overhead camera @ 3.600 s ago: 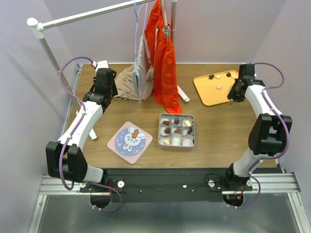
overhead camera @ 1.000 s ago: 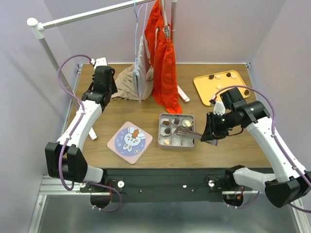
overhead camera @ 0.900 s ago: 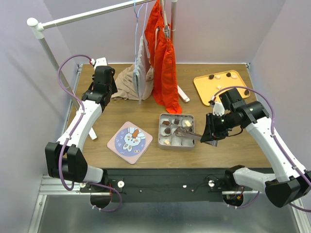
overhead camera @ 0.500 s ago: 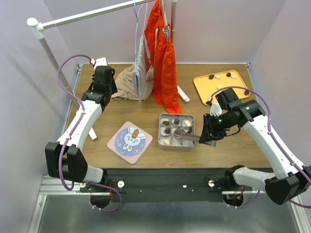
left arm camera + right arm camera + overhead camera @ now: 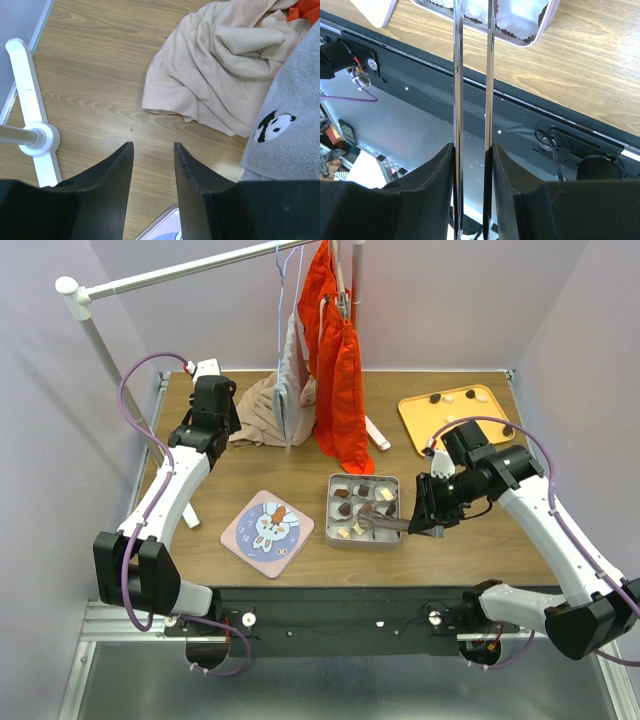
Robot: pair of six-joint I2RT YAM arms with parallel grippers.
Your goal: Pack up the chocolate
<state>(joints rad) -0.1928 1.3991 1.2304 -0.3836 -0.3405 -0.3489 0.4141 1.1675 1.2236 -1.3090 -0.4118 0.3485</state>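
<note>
The lid (image 5: 267, 521) left of the tin (image 5: 363, 477) shows a rabbit drawing and the grey cloth (image 5: 290, 150) shows a panda. The print (image 5: 610, 148) on the black base (image 5: 530, 120) is too small to read. The right arm bends down toward the tin. The right gripper (image 5: 472, 147) is clamped on the metal tongs (image 5: 457, 75), whose tips are inside the tin. The left gripper (image 5: 150, 150) hangs at far left, its fingers apart and holding nothing. The chocolate (image 5: 345, 508) lies partly in the tin and partly on the orange tray (image 5: 430, 430) at far right.

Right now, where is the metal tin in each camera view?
Top external: the tin sits centre, on the table's near half, tweezers reaching into it.
Left wrist: not in it.
Right wrist: top edge, behind the tweezers' blades.
Shared landmark, top and right wrist: the tweezers.
</note>
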